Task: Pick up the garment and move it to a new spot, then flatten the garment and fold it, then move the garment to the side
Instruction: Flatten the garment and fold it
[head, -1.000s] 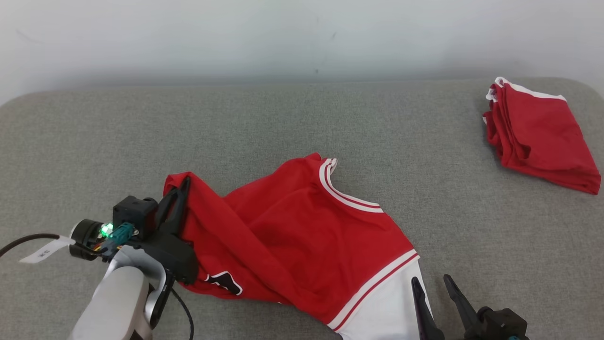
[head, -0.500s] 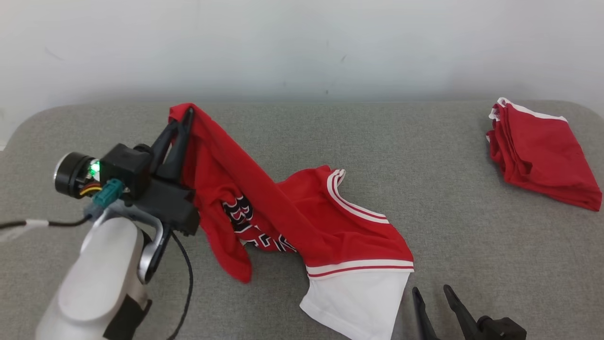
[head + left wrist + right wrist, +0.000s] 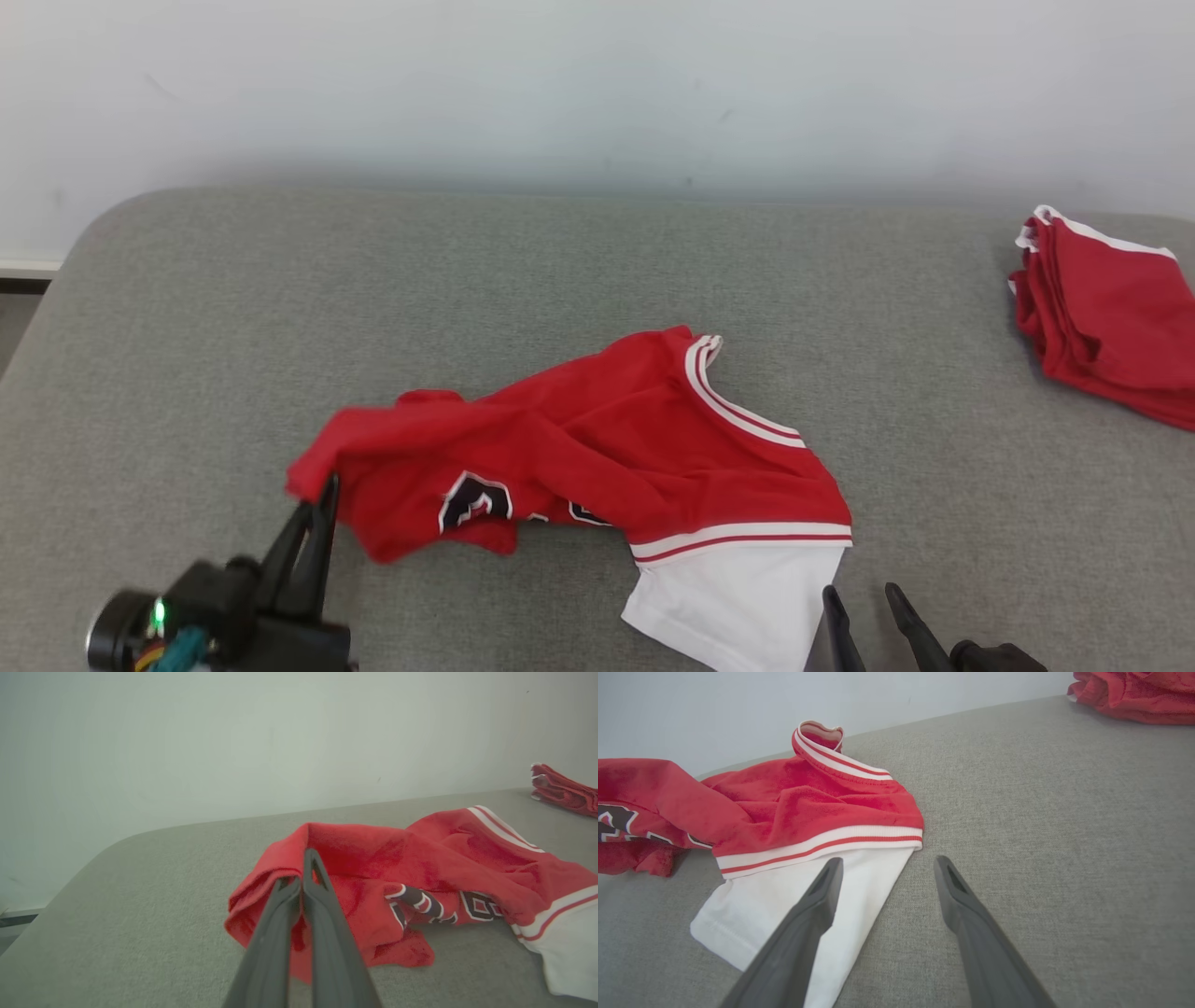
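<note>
Garment (image 3: 597,439) on cushion (image 3: 467,280); left end effector (image 3: 326,485) pinching edge

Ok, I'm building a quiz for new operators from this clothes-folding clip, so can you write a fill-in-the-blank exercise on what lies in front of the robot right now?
1. The left gripper is ___ on the red edge of the crumpled jersey.
2. The right gripper has its fingers ___ and holds nothing, beside the jersey's white part.
3. In the head view, a folded red garment lies at the far ___ of the grey surface.
Missing words: shut; open; right.
</note>
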Robot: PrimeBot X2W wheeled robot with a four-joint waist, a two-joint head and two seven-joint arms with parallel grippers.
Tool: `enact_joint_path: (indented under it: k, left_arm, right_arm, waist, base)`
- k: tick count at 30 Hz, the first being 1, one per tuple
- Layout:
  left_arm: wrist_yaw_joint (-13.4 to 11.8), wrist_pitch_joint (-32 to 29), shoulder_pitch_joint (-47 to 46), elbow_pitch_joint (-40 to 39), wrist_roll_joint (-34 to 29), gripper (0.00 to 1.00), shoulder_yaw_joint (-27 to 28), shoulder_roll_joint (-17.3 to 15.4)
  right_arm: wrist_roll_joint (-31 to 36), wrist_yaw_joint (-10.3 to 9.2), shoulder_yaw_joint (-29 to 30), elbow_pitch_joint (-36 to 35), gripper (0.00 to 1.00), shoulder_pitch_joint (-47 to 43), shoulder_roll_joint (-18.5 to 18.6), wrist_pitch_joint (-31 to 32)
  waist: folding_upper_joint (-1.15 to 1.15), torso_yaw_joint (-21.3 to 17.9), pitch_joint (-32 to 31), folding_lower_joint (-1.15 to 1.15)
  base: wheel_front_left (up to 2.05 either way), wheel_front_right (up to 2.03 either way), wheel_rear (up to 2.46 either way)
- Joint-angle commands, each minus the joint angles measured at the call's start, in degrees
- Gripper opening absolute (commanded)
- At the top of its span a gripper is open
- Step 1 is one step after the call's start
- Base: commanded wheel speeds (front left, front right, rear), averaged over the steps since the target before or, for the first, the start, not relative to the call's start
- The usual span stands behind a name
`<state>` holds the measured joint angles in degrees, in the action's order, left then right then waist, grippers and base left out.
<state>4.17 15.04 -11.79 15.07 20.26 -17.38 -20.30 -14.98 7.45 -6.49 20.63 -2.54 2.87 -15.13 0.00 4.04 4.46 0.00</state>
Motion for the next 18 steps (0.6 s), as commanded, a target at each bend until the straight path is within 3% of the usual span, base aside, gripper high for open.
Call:
enact_joint_path:
  k: [1,11,13,14,18]
  left_arm:
    - [-0.6,0.2,3.2,-1.9,0.8,0.00,0.7,0.6]
    - [-1.4,0.2,11.5,-1.6,2.4,0.00,2.5,3.7]
    - [-1.4,0.2,11.9,-1.0,2.3,0.49,3.6,4.6]
    - [-1.6,0.2,11.8,-1.3,1.9,1.00,4.5,5.2]
    - [-1.3,0.2,13.4,-5.2,0.1,1.00,8.5,7.9]
  right_arm:
    - [0.2,0.07,0.0,0.5,1.00,-0.9,0.0,0.0]
    - [-0.7,0.07,-1.0,4.0,1.00,0.4,0.0,0.0]
    - [-0.8,0.07,-1.3,4.5,1.00,0.7,0.0,0.0]
    - [-0.8,0.07,-1.4,4.7,1.00,0.8,0.0,0.0]
    - [-0.8,0.07,-0.9,4.8,1.00,0.9,0.0,0.0]
  waist:
    - [0.00,1.0,-0.3,0.00]
    - [0.00,1.5,-0.8,0.00]
    - [0.00,1.5,-0.8,0.00]
    - [0.00,1.5,-0.8,0.00]
    - [0.00,2.0,-0.7,0.00]
  base:
    - [0.00,0.00,0.00]
    - [0.00,0.00,0.00]
    - [0.00,0.00,0.00]
    - [0.00,0.00,0.00]
    - [0.00,0.00,0.00]
